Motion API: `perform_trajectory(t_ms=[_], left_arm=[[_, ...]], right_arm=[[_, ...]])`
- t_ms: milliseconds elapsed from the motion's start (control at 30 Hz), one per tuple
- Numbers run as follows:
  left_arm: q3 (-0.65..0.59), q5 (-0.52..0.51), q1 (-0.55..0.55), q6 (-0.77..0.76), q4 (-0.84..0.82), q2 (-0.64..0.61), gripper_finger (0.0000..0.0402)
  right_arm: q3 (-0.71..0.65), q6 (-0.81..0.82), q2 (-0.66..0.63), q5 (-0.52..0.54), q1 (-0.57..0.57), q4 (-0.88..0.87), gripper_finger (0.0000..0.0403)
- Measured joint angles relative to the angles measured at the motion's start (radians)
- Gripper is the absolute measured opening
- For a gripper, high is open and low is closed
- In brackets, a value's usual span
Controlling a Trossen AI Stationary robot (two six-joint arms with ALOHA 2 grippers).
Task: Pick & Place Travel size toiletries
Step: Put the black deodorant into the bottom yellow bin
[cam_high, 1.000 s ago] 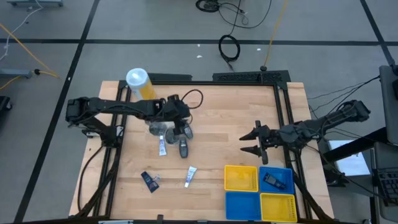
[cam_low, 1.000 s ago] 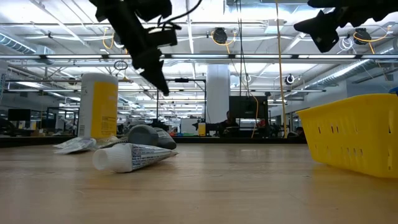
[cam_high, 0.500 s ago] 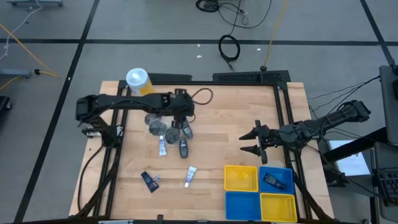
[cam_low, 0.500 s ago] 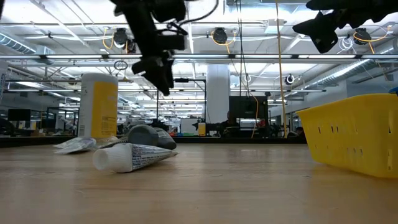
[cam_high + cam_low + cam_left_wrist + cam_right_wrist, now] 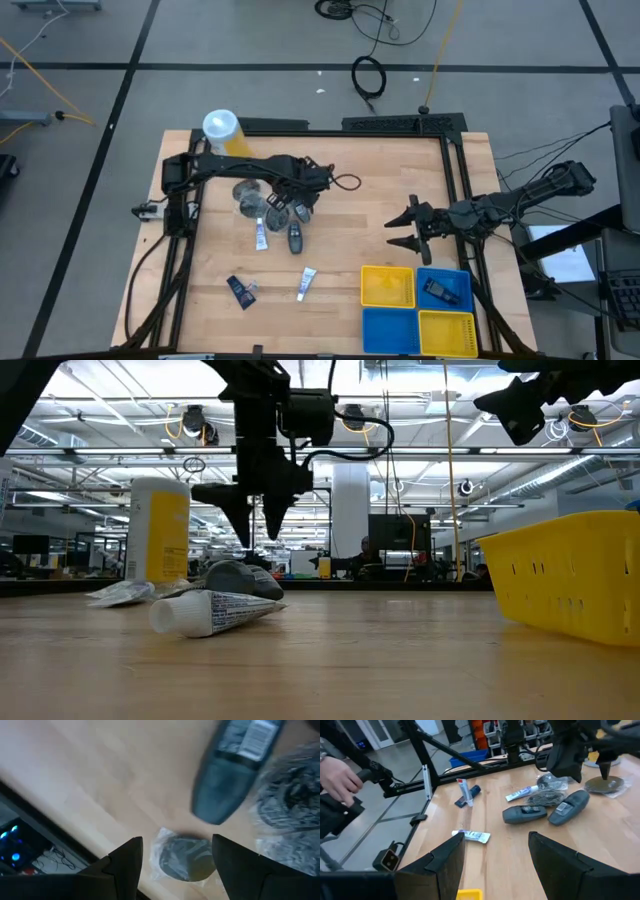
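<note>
The travel size toiletries lie on the wooden table. Near its middle is a cluster: round grey jars in clear wrap (image 5: 250,198), two dark oval bottles (image 5: 296,236) and a white tube (image 5: 261,236). Nearer the front lie a dark blue tube (image 5: 240,290) and another white tube (image 5: 305,284). My left gripper (image 5: 281,204) hangs open over the cluster, pointing steeply down. In its wrist view a wrapped grey jar (image 5: 184,860) lies below and between the fingers, untouched, beside a dark bottle (image 5: 227,775). My right gripper (image 5: 398,228) waits open at the table's right, above the wood.
A large yellow canister with a white lid (image 5: 223,131) stands at the far left. Square yellow and blue bins (image 5: 388,287) sit at the front right; one blue bin (image 5: 458,277) holds a dark item. A person's hand (image 5: 337,777) shows beyond the table's edge.
My left gripper has swung toward the table's right over the cluster and sunk a little. It has tipped from a slant to point steeply down and has rolled about its own axis. It stays open, and nothing on the table has moved.
</note>
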Motion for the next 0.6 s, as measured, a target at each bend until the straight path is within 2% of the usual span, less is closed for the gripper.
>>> perform_trajectory(t_ms=[300,600], left_arm=[[0.001,0.052,-0.040,0.069,-0.005,0.024,0.0234],[0.000,0.051,-0.044,0.069,-0.016,0.073,0.0234]], right_arm=[[0.000,0.000,0.000,-0.012,0.000,-0.005,0.0212],[-0.001,0.001,0.000,-0.012,0.000,-0.015,0.0212]])
